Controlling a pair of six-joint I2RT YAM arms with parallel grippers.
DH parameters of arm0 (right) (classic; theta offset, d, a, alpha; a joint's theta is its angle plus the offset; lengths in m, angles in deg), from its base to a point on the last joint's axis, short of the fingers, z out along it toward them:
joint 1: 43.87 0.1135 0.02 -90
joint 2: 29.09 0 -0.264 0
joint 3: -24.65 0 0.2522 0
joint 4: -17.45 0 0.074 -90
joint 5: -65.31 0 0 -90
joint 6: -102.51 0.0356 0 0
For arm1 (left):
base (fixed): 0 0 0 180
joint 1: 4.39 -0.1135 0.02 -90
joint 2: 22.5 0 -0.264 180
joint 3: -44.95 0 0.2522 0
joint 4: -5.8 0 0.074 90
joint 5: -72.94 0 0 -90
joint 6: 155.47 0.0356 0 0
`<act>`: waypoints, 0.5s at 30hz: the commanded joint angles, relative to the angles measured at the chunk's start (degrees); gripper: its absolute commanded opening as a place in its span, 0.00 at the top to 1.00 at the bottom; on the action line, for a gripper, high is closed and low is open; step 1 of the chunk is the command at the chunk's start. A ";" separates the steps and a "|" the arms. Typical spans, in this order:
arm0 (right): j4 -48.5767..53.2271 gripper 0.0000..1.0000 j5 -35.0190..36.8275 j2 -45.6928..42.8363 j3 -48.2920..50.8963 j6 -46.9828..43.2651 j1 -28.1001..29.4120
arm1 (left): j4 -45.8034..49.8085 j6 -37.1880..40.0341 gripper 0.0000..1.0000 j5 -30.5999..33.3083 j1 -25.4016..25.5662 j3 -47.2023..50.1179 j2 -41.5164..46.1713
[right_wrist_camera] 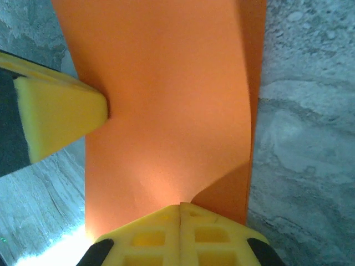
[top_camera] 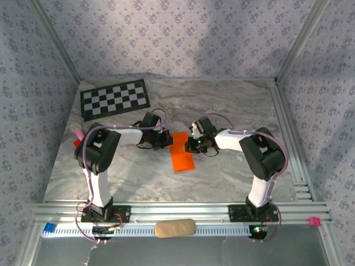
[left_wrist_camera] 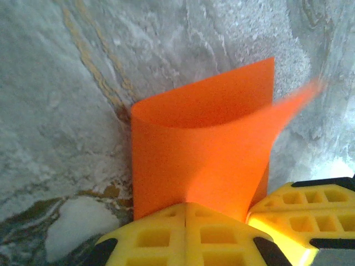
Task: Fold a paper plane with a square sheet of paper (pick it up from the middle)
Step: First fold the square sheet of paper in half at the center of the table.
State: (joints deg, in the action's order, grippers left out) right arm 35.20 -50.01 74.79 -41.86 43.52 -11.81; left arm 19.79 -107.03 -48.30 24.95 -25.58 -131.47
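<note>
While it is clamped from both sides, the square sheet of paper (top_camera: pixel 182 151) is seen lying on the marbled tabletop (top_camera: pixel 233 183) directly between the two tools, doubled over into an oblong. Its long axis is set across the line joining the tools, running from the far side toward the arm bases with a slight skew, and both ends are square-cut. Most of its length is stretched out nearer the bases than either tool.

The left tool (top_camera: pixel 166 139) is closed on one long edge. Its yellow fingers (left_wrist_camera: pixel 166 238) are pressed together, with orange paper issuing from between them. Just ahead of it the upper layer is bowed up off the lower one, and one raised corner is blurred.

The right tool (top_camera: pixel 192 145) is likewise shut upon the opposite edge, and a pucker is raised in the paper just ahead of its fingers (right_wrist_camera: pixel 155 238). Each tool is faced by the other close across the sheet.

Well beyond the left tool, a checkerboard sheet (top_camera: pixel 115 98) is laid flat. A small red and pink object (top_camera: pixel 78 136) is found behind that tool, beside its arm.
</note>
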 commanded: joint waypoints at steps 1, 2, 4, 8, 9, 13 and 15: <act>10.07 1.00 5.55 2.52 3.17 -1.21 -0.45 | 2.80 0.36 0.97 2.00 0.00 0.45 -2.20; 10.09 1.00 5.50 2.47 3.13 -1.22 -0.55 | 2.78 0.24 0.97 2.51 -0.06 0.66 -2.04; 10.22 1.00 5.63 2.24 3.16 -1.29 -0.52 | 2.69 -0.27 0.97 2.57 -0.16 0.60 -1.60; 10.40 1.00 5.63 1.96 3.09 -1.38 -0.67 | 4.49 0.03 0.96 1.43 -0.20 -2.21 -0.57; 10.40 1.00 5.63 1.95 3.09 -1.49 -0.68 | 4.97 0.37 0.96 1.20 -0.17 -3.03 -0.47; 10.18 1.00 5.72 1.87 3.25 -1.39 -0.72 | 5.66 0.54 0.96 0.57 -0.53 -5.41 -1.12; 10.24 1.00 5.63 1.94 3.22 -1.38 -0.68 | 5.52 0.52 0.96 0.39 -0.75 -5.90 -2.10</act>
State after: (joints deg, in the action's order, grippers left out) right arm 35.49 -49.99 74.55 -41.75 43.30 -11.92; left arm 23.55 -107.03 -47.84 24.80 -29.91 -131.86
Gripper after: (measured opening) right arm 0.052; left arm 0.061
